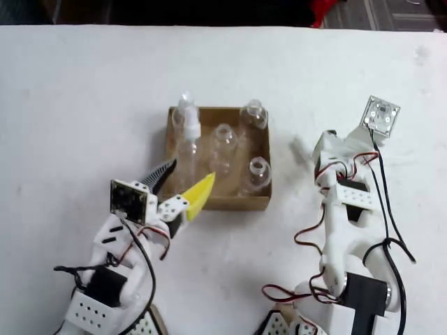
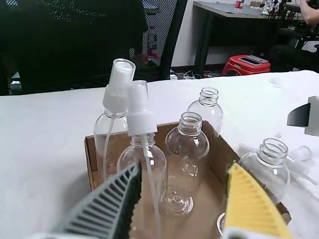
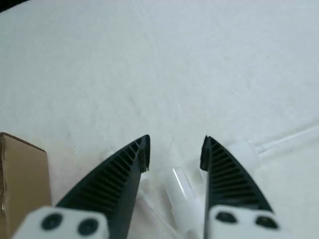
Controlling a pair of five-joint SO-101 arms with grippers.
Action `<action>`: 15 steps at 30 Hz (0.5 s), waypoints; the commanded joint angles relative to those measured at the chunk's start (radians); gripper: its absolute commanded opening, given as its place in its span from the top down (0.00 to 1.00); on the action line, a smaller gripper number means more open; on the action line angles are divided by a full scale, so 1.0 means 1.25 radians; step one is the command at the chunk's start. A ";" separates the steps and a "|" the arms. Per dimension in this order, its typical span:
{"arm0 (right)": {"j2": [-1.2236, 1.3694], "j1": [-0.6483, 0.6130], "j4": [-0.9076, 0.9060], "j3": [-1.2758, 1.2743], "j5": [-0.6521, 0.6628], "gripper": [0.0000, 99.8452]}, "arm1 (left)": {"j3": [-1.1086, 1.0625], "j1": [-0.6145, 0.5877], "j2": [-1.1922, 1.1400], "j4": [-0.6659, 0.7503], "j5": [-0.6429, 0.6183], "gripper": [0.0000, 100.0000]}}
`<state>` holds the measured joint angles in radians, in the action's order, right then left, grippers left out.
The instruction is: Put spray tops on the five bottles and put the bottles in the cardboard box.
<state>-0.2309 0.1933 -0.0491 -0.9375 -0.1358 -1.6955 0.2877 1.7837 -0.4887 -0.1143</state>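
The cardboard box (image 1: 260, 203) sits mid-table with several clear bottles standing in it. Two of them wear white spray tops (image 2: 122, 74) (image 2: 139, 112), at the box's left side (image 1: 187, 122). Three are open-necked (image 2: 187, 144) (image 2: 207, 107) (image 2: 269, 164). My left gripper (image 1: 190, 172) is open at the box's near-left corner, its grey finger (image 2: 114, 199) and yellow finger (image 2: 249, 204) straddling the front bottles with nothing held. My right gripper (image 3: 174, 149) is open just above loose white spray tops (image 3: 182, 194) lying on the table right of the box; one top lies between its black fingers.
White cloth covers the table. The box's corner (image 3: 22, 174) lies close beside the right gripper. The right arm (image 1: 342, 202) stretches along the table's right side. More loose spray tops (image 2: 304, 154) lie beside the box. A chair and desk stand beyond the far edge.
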 commanded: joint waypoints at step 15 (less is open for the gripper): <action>-0.002 -0.007 0.019 0.006 0.011 0.85 | 0.029 0.002 0.004 0.001 -0.011 0.76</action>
<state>-0.2309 0.1933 -0.0491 -0.9375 -0.1358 -1.6955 0.2877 1.7837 -0.4887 -0.1143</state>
